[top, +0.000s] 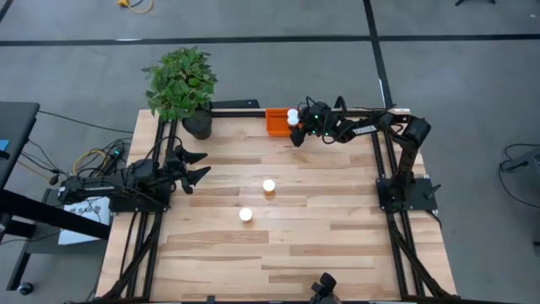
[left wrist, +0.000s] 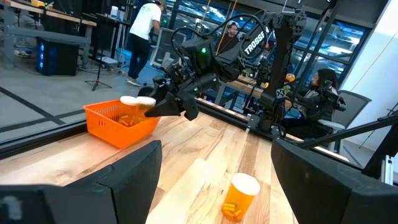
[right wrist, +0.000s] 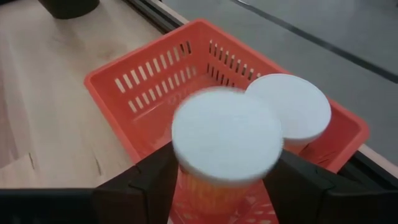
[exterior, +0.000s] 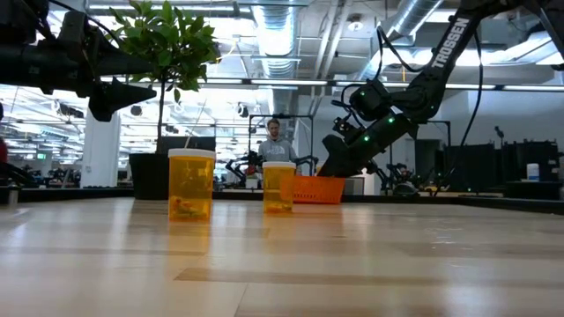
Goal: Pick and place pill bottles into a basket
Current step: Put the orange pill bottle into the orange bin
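The orange basket [top: 275,121] stands at the table's far edge. One pill bottle stands inside it, its white cap [right wrist: 297,109] up. My right gripper [top: 296,128] is over the basket's right end, shut on a second bottle [right wrist: 227,137]. Two more bottles stand upright on their bases mid-table: one farther [top: 269,186] and one nearer [top: 245,214]. They also show in the low view [exterior: 279,187] [exterior: 191,183]. My left gripper [top: 198,166] hangs open and empty above the table's left side. My right gripper pinches the bottle's amber body [right wrist: 214,190] just below the white cap, one finger [right wrist: 155,180] on each side. The fingers slant down from the table's right side. The bottle is upright, cap up, over the basket's open top [left wrist: 146,101]. Its base is hidden.
A black pot with a green plant [top: 197,125] stands at the far left corner, left of the basket. A black rail [top: 236,105] runs along the far edge. People show in the room beyond the table [exterior: 275,145]. Bare wood lies around the two standing bottles.
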Robot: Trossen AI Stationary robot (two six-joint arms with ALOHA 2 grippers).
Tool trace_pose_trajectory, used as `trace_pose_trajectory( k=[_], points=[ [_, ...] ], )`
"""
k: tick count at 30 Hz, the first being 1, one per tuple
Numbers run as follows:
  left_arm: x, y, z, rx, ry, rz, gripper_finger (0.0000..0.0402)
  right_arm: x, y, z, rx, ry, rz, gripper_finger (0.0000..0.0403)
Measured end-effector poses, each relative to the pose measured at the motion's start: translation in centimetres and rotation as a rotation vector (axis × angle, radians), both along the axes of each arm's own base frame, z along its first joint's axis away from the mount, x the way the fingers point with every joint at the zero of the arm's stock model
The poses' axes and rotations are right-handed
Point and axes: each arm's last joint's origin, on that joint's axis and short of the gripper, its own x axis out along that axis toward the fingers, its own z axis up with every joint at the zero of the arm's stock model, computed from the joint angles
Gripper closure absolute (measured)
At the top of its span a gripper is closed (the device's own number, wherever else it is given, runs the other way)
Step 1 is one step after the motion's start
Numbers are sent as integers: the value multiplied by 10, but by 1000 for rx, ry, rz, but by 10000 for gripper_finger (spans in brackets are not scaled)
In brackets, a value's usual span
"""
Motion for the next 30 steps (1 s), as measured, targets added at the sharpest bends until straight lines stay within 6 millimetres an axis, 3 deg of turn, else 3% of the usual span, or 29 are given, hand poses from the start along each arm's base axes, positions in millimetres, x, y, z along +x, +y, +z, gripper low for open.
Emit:
trace_pose_trajectory(
  k=[30],
  points=[
    [0,0,0,0,0,-1,109,3,4,0,-5,3,13,170]
  ],
)
